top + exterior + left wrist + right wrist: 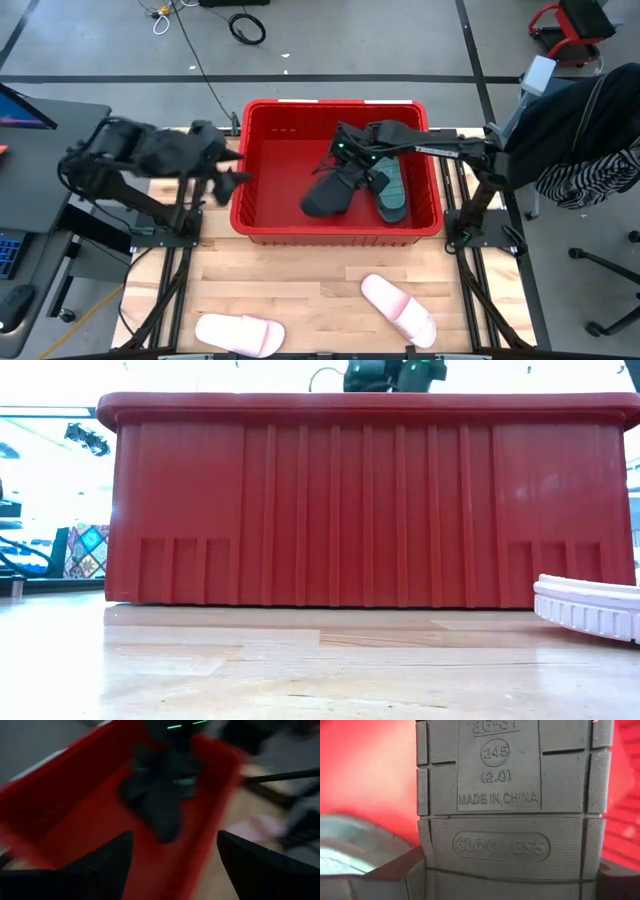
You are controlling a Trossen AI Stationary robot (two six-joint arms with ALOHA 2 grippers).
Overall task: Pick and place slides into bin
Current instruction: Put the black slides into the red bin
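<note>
Plank tabletop (300, 290) under red bin (262, 215); grey floor; left claw (236, 178) agape; right claw (352, 160) clamping black slide (328, 195)

bin (370, 510): you have red plastic, ribbed walls, slight sheen
black slide (505, 795): matt foam sole, pebbled blocks, moulded lettering
pink slides (398, 309): smooth, matt foam; ridged edge in your low view
teal slide (392, 190): matt foam
table (300, 670): pale wood, visible grain, faint sheen
</note>
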